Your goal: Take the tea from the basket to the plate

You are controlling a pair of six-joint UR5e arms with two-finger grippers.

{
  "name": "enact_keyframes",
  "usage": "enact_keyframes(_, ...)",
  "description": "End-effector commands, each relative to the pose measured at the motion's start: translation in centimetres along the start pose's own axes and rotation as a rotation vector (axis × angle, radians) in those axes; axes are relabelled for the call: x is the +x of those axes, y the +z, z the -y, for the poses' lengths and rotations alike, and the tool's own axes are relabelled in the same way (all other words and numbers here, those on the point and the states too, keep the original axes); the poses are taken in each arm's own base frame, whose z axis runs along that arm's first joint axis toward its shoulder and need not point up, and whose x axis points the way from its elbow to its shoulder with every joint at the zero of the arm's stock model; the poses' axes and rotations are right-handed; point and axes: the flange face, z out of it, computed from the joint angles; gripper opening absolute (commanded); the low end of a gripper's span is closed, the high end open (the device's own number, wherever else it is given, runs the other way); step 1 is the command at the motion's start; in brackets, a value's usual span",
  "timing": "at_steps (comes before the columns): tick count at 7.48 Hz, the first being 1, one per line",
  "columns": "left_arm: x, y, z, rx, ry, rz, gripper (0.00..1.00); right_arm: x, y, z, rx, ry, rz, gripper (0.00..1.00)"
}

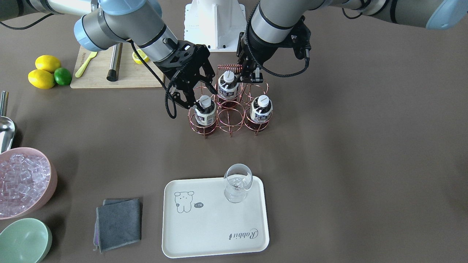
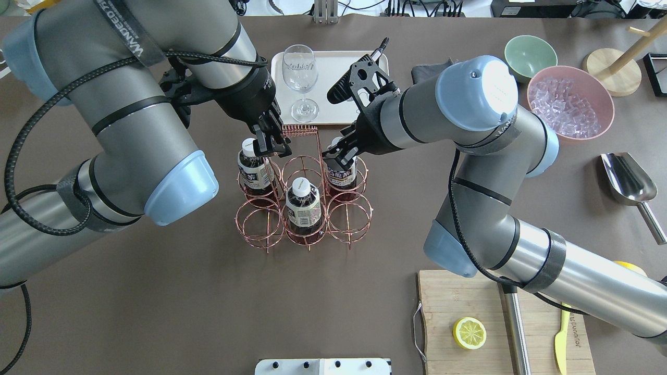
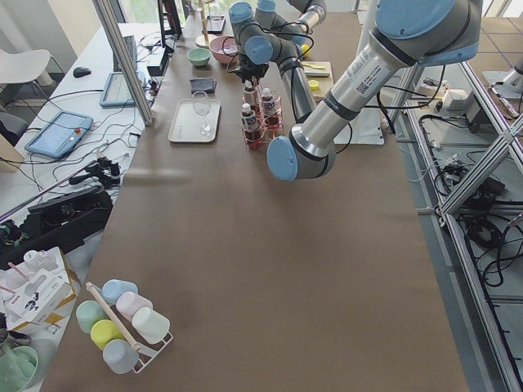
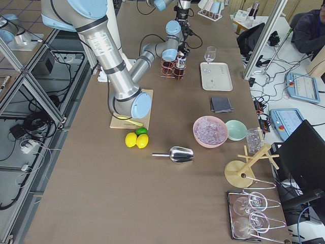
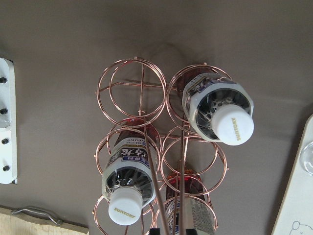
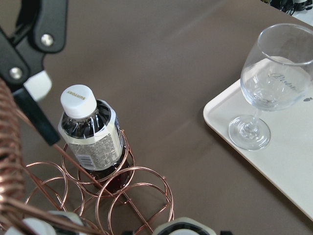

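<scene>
The copper wire basket (image 1: 230, 122) holds three tea bottles: one on the robot's right (image 1: 204, 112), one in the middle back (image 1: 228, 88) and one on its left (image 1: 261, 109). My right gripper (image 1: 199, 100) is open, its fingers on either side of the right-hand bottle's (image 2: 341, 176) white-capped top, whose cap shows at the bottom edge of the right wrist view. My left gripper (image 1: 253, 76) is shut on the end of the basket's coiled handle (image 2: 299, 129). The cream plate (image 1: 215, 223) lies across the table from the robot, beyond the basket.
A wine glass (image 1: 237, 182) stands on the plate's corner nearest the basket. A grey cloth (image 1: 119, 223), a pink bowl of ice (image 1: 22, 182) and a green bowl (image 1: 23, 241) lie toward the robot's right. A cutting board (image 1: 106, 73), lemons and a lime (image 1: 63, 76) are near the base.
</scene>
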Motion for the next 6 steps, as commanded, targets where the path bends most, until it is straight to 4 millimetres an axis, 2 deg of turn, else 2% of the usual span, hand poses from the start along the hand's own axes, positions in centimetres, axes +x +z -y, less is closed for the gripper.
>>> enact_keyframes(1,-0.06,-0.04,-0.02,-0.001,0.001,0.0,0.0,0.3,0.02,-0.94,0.0,-0.001,0.002,0.67)
enact_keyframes(2,-0.06,-0.04,-0.02,-0.001,0.001,0.0,0.0,0.24,-0.1,-0.96,0.002,0.001,0.005,0.6)
enact_keyframes(3,-0.06,-0.04,-0.02,-0.001,0.001,0.0,0.0,0.22,-0.15,-0.95,0.002,0.003,0.005,0.42)
enact_keyframes(4,-0.06,-0.04,-0.02,-0.001,0.001,0.0,0.0,0.18,-0.18,-0.86,0.004,0.005,0.004,0.31)
enact_keyframes(6,-0.06,-0.04,-0.02,-0.001,0.001,0.0,0.0,0.18,-0.21,-0.92,0.003,0.007,0.005,0.0)
